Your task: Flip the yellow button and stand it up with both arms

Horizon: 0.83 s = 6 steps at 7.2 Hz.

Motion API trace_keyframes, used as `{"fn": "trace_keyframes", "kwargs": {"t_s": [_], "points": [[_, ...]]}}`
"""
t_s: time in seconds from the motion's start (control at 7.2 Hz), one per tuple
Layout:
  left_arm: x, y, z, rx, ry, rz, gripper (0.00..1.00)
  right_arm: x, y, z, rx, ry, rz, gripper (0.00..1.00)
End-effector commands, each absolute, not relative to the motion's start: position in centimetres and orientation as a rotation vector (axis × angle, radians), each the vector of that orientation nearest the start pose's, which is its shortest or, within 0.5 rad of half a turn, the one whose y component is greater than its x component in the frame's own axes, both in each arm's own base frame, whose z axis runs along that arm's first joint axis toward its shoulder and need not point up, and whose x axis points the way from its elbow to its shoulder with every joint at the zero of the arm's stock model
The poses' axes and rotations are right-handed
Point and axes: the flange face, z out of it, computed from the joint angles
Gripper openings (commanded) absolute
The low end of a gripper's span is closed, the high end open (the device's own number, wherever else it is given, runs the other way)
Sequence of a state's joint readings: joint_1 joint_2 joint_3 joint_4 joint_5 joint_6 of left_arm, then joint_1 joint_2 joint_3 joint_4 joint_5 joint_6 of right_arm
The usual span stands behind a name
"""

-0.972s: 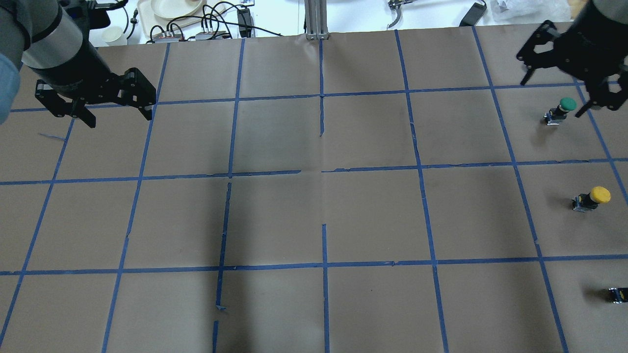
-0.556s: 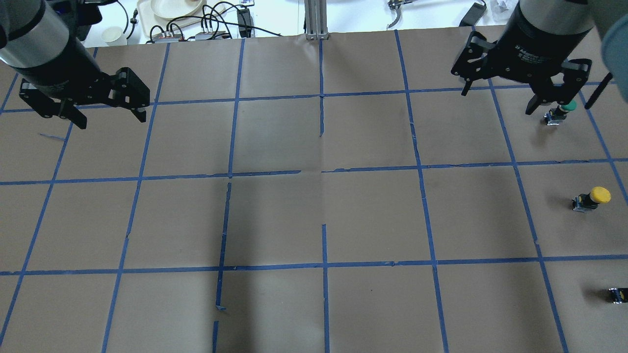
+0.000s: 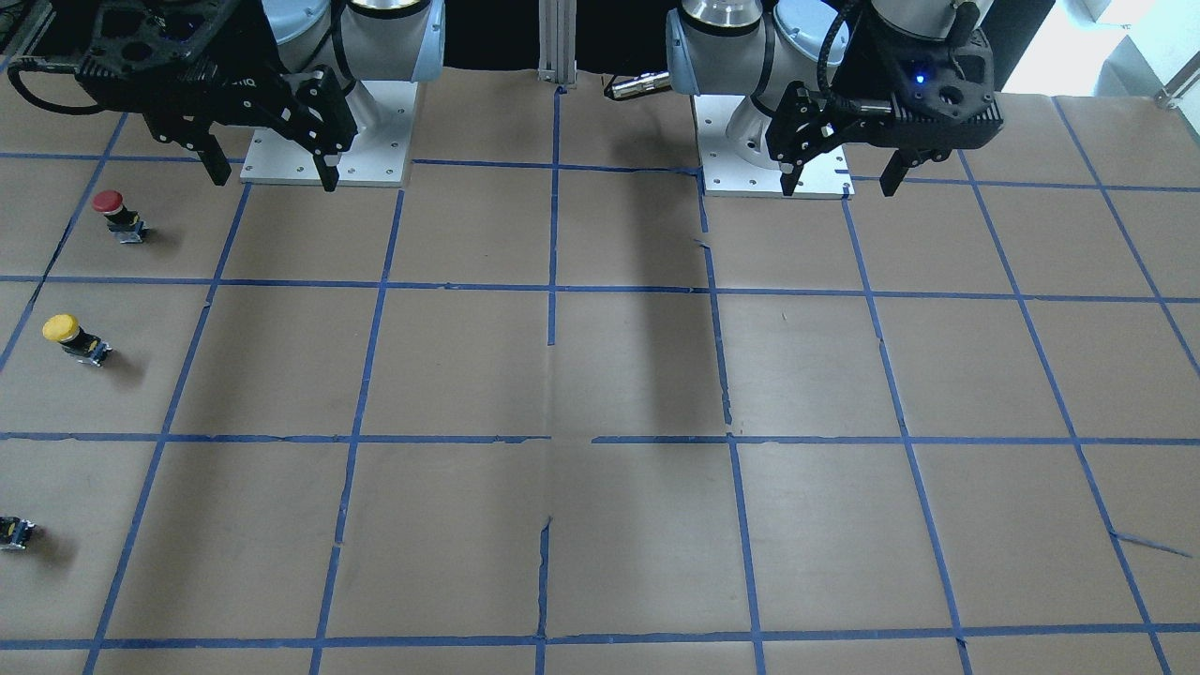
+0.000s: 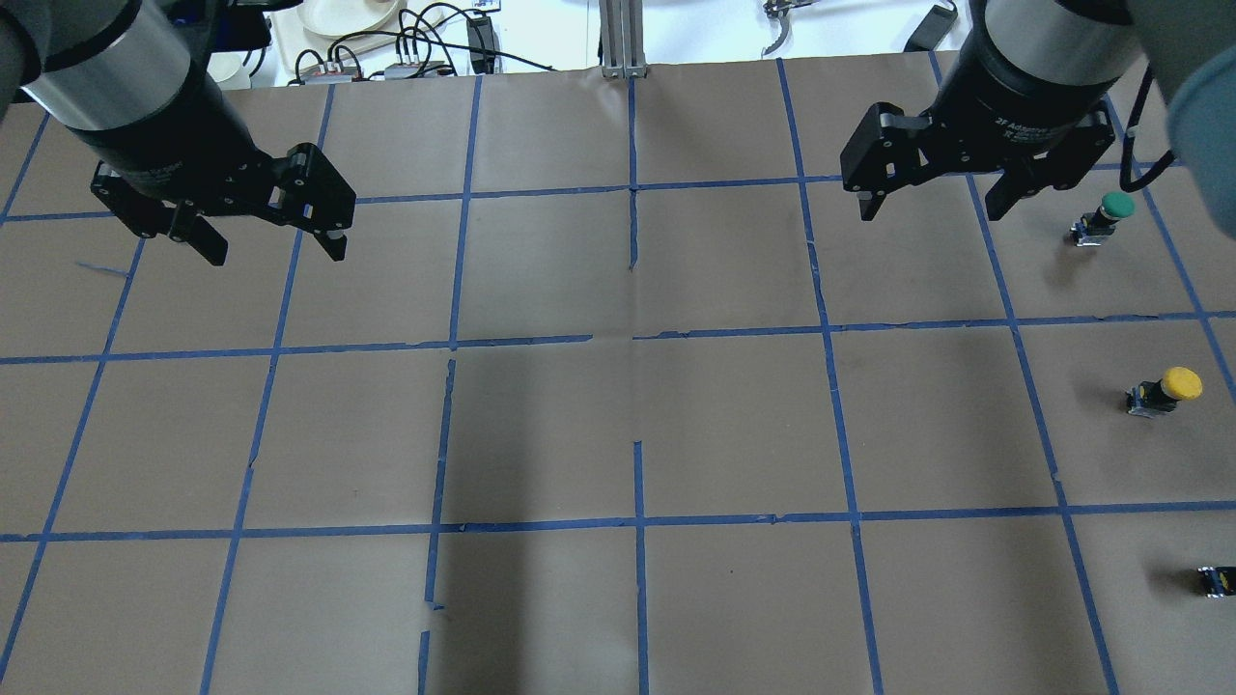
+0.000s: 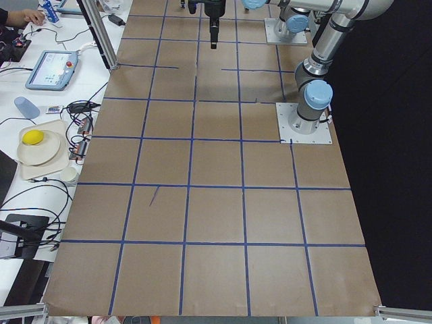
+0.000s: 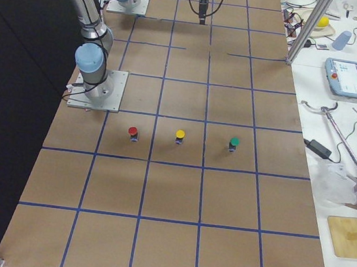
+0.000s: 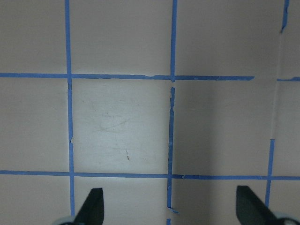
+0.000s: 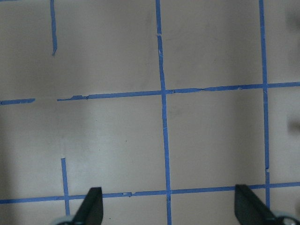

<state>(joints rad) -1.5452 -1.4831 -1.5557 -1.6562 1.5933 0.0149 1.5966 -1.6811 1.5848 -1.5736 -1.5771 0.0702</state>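
Note:
The yellow button (image 4: 1164, 389) stands on the brown table at the far right of the overhead view, cap up. It also shows at the left in the front view (image 3: 73, 337) and in the right side view (image 6: 179, 136). My right gripper (image 4: 929, 212) is open and empty, hovering to the left of the button; it also shows in the front view (image 3: 274, 180). My left gripper (image 4: 277, 253) is open and empty over the table's left side, and shows in the front view (image 3: 837, 187). Both wrist views show only bare paper and blue tape between the open fingertips (image 7: 93, 208) (image 8: 91, 208).
A green-capped button (image 4: 1106, 214) stands one grid square beyond the yellow one, and a red-capped button (image 3: 117, 214) one square nearer the robot. A small black part (image 4: 1217, 579) lies at the overhead view's right edge. The table (image 4: 637, 425) is brown paper with a blue tape grid.
My right gripper has swung left, away from the green button toward the table's middle. My left gripper has shifted a little to the right. Both stay open. The buttons have not moved.

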Motion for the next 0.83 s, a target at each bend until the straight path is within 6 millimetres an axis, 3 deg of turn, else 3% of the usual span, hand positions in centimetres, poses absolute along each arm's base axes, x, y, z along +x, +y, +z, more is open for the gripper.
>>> {"fn": "trace_keyframes", "kwargs": {"t_s": [0.0,0.14,0.69], "points": [[-11.0,-47.3,53.3,-0.043,3.12,-0.047,1.0,13.9,-44.7,53.0,0.097,3.171,-0.122,1.0],[-11.0,-47.8,53.9,-0.034,3.123,-0.061,1.0,13.9,-44.6,53.2,0.097,3.17,-0.132,1.0],[-11.1,-49.9,52.3,-0.014,3.129,-0.014,1.0,14.0,-44.4,53.4,0.092,3.167,-0.139,1.0]]}}
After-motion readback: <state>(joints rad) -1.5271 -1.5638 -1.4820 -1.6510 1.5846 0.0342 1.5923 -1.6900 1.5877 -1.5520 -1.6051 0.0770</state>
